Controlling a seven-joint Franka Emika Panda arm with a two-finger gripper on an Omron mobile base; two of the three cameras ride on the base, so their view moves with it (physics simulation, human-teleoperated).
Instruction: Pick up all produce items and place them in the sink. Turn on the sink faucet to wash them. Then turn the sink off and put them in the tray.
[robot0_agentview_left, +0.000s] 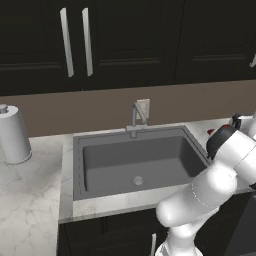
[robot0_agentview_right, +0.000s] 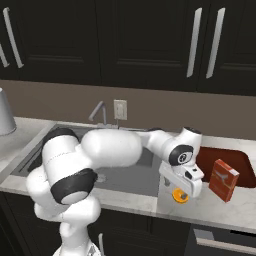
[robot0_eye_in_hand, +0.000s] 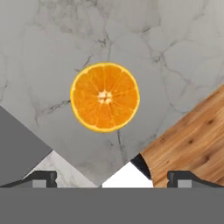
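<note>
The produce item is a bright orange half (robot0_eye_in_hand: 105, 97), lying cut face up on the marble counter (robot0_eye_in_hand: 166, 52). It sits right of the sink (robot0_agentview_left: 70, 165) near the counter's front edge. My gripper (robot0_agentview_right: 181, 190) hangs just above the orange (robot0_agentview_right: 179, 196), pointing down, open, with nothing between its fingertips (robot0_eye_in_hand: 41, 178). The sink basin holds nothing but its round drain (robot0_agentview_left: 138, 180). The sink faucet (robot0_agentview_left: 136, 117) stands behind the basin with no water running. The dark red tray (robot0_agentview_right: 245, 162) lies on the counter right of the gripper.
A red-brown box (robot0_agentview_right: 223, 180) stands upright at the tray's front, close to the right of the gripper. A paper towel roll (robot0_agentview_left: 12, 134) stands on the counter left of the sink. Wooden floor (robot0_eye_in_hand: 192, 144) shows past the counter's front edge.
</note>
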